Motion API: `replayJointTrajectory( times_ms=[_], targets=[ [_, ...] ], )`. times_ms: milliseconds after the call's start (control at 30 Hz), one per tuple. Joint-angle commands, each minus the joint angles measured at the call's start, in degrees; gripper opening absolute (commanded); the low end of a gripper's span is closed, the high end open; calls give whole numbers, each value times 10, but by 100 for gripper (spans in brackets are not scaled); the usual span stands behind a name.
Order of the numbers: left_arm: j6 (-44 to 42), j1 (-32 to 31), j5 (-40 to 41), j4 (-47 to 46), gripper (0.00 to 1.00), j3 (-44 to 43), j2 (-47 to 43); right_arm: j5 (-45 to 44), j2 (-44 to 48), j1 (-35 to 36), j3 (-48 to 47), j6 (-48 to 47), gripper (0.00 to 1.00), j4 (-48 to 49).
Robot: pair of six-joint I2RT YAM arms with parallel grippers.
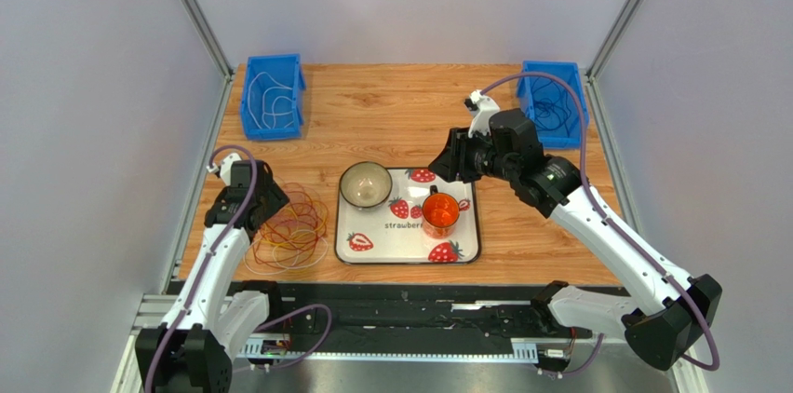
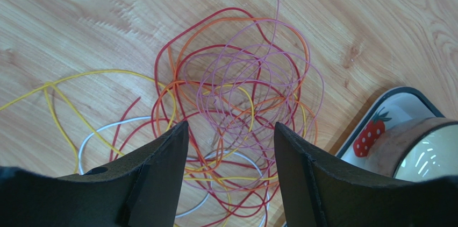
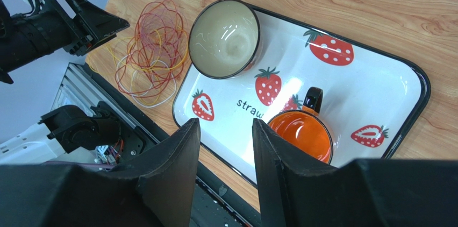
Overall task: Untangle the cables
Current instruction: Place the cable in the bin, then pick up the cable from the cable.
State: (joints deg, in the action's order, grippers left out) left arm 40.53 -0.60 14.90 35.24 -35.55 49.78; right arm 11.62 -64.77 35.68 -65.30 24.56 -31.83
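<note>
Left end effector (image 2: 231, 130) hangs released, fingers apart, over the cables (image 2: 236, 103). These are a tangle of red, orange, yellow, purple and white loops on the light wooden desk (image 1: 391, 104), by its near-left corner. The right end effector (image 3: 226, 125), also released, is by the far edge of the strawberry tray (image 3: 387, 92), printed "straw…". A left blue bin (image 1: 272, 132) and right blue bin (image 1: 549, 65) occupy the far corners. Pale grey walls (image 1: 93, 86) surround the desk.

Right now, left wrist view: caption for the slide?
Open left gripper hovers over tangled cables on wooden table, beside strawberry tray.
</note>
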Motion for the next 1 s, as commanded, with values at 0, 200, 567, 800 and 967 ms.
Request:
replayJointTrajectory(
  times_ms=[0, 200, 567, 800, 967],
  targets=[
    [13, 2, 0, -78, 66, 6, 33, 2, 4, 1, 2, -16, 44, 28],
    [16, 2, 0, -103, 64, 7, 94, 3, -4, 2, -1, -25, 44, 27],
    [2, 16, 20, -119, 63, 7, 147, 9, -12, 2, -1, -26, 44, 28],
    [-4, 25, 13, -127, 62, 3, 179, 11, -17, 2, -3, -26, 44, 22],
    [-11, 27, -3, -140, 62, 3, 193, 12, -20, 2, -3, -29, 44, 20]
  ],
)
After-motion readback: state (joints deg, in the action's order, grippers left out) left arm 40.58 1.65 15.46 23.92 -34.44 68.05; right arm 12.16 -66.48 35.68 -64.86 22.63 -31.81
